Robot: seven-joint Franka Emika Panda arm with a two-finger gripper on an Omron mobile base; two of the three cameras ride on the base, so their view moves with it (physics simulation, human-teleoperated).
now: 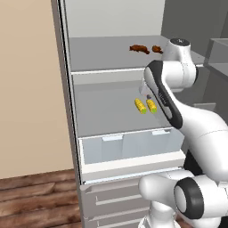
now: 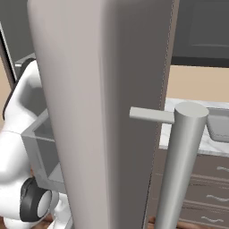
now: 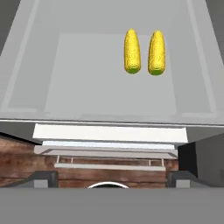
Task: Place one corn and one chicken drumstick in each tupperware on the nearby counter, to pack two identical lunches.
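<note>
Two yellow corn cobs (image 3: 132,51) (image 3: 157,52) lie side by side on the grey middle fridge shelf (image 3: 87,78); in the left base view they are corn (image 1: 140,106) and corn (image 1: 152,106). Two brown chicken drumsticks (image 1: 139,48) (image 1: 157,49) rest on the shelf above. My gripper (image 3: 112,180) is open and empty, held back from the shelf's front edge, with the corn ahead and to the right. The marble counter (image 2: 203,144) lies to the right of the fridge, and a grey tupperware (image 2: 219,124) sits on it, cut off by the frame edge.
The open fridge door (image 2: 103,112) with its thick bar handle (image 2: 181,170) stands close on the right and blocks much of the right base view. Clear crisper drawers (image 1: 129,149) sit below the corn shelf. Grey drawer fronts (image 2: 205,190) are under the counter.
</note>
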